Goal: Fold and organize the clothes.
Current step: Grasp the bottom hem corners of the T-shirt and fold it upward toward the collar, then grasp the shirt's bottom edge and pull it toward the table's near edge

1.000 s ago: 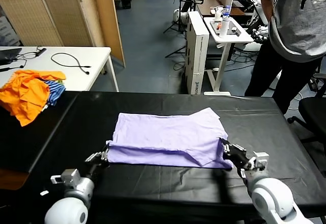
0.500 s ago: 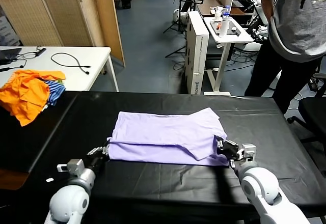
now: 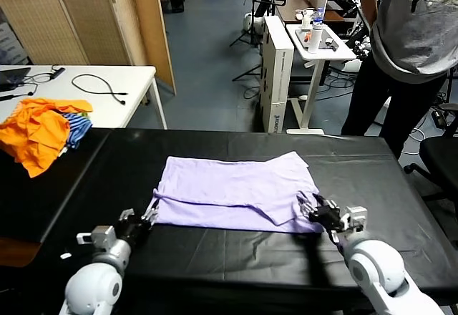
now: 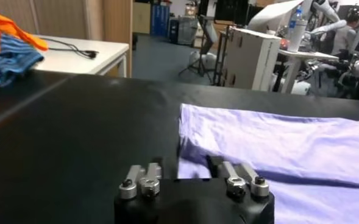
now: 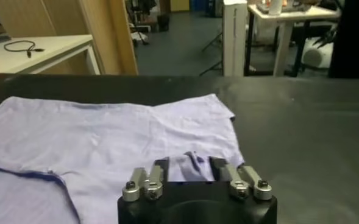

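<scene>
From the head camera, the lavender t-shirt (image 3: 236, 190) lies spread flat on the black tabletop (image 3: 372, 165), its near part folded over into a soft double layer with a straight front hem. The left gripper (image 3: 147, 216) sits at the shirt's near left corner with its jaws apart, closed on nothing. The right gripper (image 3: 320, 210) sits at the near right corner, also spread open and holding nothing. Bare black cloth-covered surface runs on beyond each gripper's outer side. Well beyond the left gripper, a heap of orange and blue-striped garments (image 3: 39, 132) rests at the edge of a white table (image 3: 107, 93). A person (image 3: 404, 50) stands past the far right edge.

In the left wrist camera, the left gripper (image 4: 191, 173) has its fingers (image 4: 231, 171) wide; the shirt's crumpled corner lies just ahead between them.

In the right wrist camera, the right gripper (image 5: 190, 170) is open, with thin, softly wrinkled cotton just ahead of its fingertips (image 5: 156, 171) and a darker seam (image 5: 39, 176) off to one side.
</scene>
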Robot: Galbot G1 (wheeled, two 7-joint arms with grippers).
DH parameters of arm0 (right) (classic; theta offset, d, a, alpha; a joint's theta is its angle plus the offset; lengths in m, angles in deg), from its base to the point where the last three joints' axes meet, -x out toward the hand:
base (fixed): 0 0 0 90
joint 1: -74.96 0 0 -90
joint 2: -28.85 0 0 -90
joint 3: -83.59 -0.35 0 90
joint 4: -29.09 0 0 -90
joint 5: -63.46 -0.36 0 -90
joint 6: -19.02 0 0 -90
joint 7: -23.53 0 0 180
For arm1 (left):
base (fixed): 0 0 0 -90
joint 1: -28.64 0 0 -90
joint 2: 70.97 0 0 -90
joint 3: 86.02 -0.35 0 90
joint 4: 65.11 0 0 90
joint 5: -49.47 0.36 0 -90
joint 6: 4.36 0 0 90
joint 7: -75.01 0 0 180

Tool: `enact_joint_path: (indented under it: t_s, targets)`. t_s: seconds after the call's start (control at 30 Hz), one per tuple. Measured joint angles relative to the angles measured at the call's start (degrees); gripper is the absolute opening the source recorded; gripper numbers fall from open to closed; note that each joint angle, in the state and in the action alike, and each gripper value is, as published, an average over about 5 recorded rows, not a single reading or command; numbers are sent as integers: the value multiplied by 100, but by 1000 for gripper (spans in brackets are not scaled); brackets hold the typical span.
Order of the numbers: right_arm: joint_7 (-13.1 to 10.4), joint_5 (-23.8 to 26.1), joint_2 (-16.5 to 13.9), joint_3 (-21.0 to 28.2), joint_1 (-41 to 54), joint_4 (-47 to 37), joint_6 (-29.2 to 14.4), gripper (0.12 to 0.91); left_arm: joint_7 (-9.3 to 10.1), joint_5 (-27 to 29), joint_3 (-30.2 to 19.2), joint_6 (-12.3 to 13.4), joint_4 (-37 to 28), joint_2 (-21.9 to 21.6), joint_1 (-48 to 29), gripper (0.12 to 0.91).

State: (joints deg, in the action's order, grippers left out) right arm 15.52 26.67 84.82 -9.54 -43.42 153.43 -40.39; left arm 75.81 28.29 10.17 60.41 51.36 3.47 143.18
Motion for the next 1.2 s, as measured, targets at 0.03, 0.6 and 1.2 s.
enact_joint_path:
  t_s: [0.03, 0.6, 1.2]
  targets:
    - [15, 14, -3, -35, -82, 11, -15, 907, 1, 7, 11, -3, 53, 14, 67, 895]
    - [57, 151, 61, 12, -363, -91, -45, 530, 2, 86, 42, 7, 163, 153, 458, 907]
    - [5, 160, 24, 48, -438, -17, 66, 156, -23, -98, 9, 29, -14, 134, 279, 282]
